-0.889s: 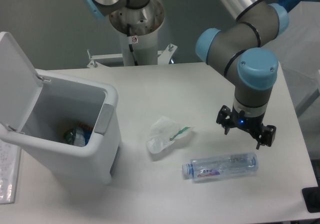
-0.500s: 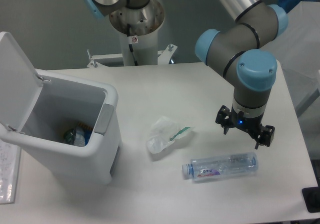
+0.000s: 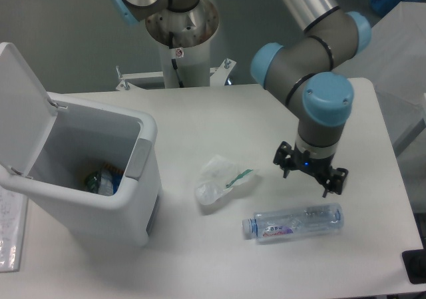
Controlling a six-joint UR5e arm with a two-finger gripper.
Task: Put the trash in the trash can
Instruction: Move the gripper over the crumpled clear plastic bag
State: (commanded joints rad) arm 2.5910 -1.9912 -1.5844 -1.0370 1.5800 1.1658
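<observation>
— Trash can (image 3: 100, 179) first: where do you see it, and what does it hold?

— You have it at nine o'clock on the table (image 3: 200, 119), a tall white bin with its flip lid (image 3: 20, 102) swung up and back, so the mouth stands wide open. A grey latch tab (image 3: 138, 159) sits on the rim at the side facing the middle of the table. Look down inside and you will find something already lying at the bottom (image 3: 101, 180), with green, blue and a bit of orange on it; you cannot tell what it is from here.

— And the two pieces of trash?

— Both lie outside the bin on the tabletop. The wrapper (image 3: 218, 178) is near the centre, crumpled, translucent white, its green strip pointing toward three o'clock. The bottle (image 3: 293, 222) lies on its side at about five o'clock from the wrapper, cap toward the bin, blue-and-red label facing you. The two are near each other but apart.

— The gripper?

— Your gripper (image 3: 310, 176) hangs just above the bottle, at its twelve o'clock, pointing down. Its fingers (image 3: 285, 166) are spread, with nothing between them, and they are not touching the bottle or the wrapper.
</observation>
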